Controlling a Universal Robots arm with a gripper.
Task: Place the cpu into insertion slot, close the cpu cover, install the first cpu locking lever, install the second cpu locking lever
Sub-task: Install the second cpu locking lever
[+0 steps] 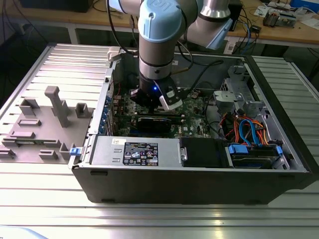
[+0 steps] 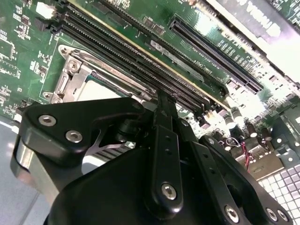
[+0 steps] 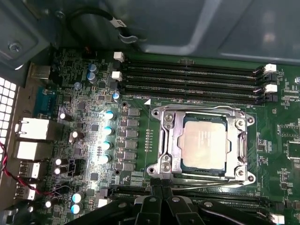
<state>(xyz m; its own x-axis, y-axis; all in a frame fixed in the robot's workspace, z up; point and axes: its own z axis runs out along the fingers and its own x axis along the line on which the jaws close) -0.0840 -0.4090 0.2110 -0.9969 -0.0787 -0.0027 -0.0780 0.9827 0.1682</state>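
In the first wrist view the cpu (image 3: 205,144), a dull silver square, lies in the insertion slot (image 3: 157,171) on the green board. The cpu cover (image 3: 170,136), a silvery frame, lies flat around it. A thin metal lever rod (image 3: 206,178) runs along the slot's edge nearest my fingers. My gripper (image 3: 162,188) is shut, with its black tips right at that edge, near a corner of the frame. The second wrist view shows the gripper (image 2: 164,101) reaching the cover (image 2: 63,86) beside the cpu (image 2: 96,91). In the exterior view the gripper (image 1: 152,97) is low inside the open computer case.
Long black memory slots (image 3: 192,79) run just beyond the socket. A long black card (image 1: 157,123) lies close to the arm. A power supply (image 1: 134,152) and a drive bay with blue and orange cables (image 1: 249,132) line the case's front. Grey fixtures (image 1: 57,107) stand at the exterior view's left.
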